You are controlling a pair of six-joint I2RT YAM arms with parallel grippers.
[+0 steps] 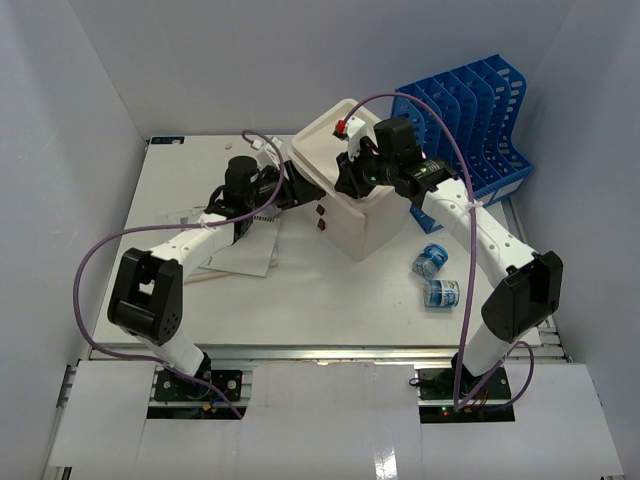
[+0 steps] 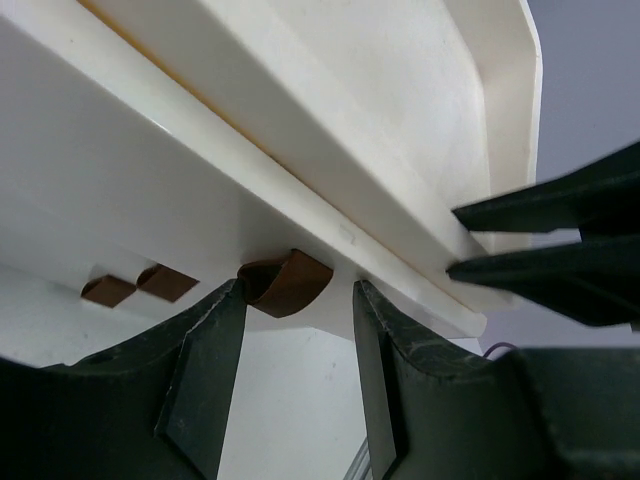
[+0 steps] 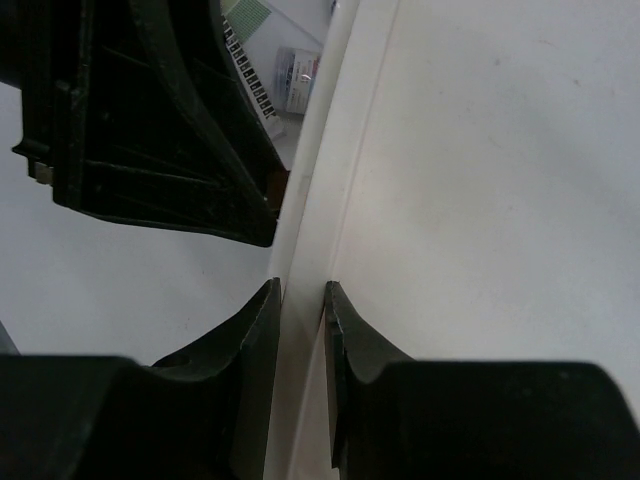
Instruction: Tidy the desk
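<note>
Surveying grey-walled booth from above and finding white worktop spanning nearly its whole floor, with metal rail along near edge, just ahead of both arm bases. Logging white drawer box near middle of worktop, a little right of centre, turned at an angle and seemingly tipped; cannot tell how far. Noting blue file rack standing in far right corner, just behind box. Counting one blue-labelled can and a second can resting close together on bare surface right of box, beside right forearm. Spotting loose papers spread at left, partly under left forearm. Finding left hand hovering at box front from left side, fingers part shut either side of brown pull, with left finger seemingly against pull. Seeing two further pulls lower on same face. Finding right hand sitting over box top, fingers drawn nearly together and pinching thin white rim of box between them. Catching its dark fingertips in left wrist view too, at right, against same rim.
</note>
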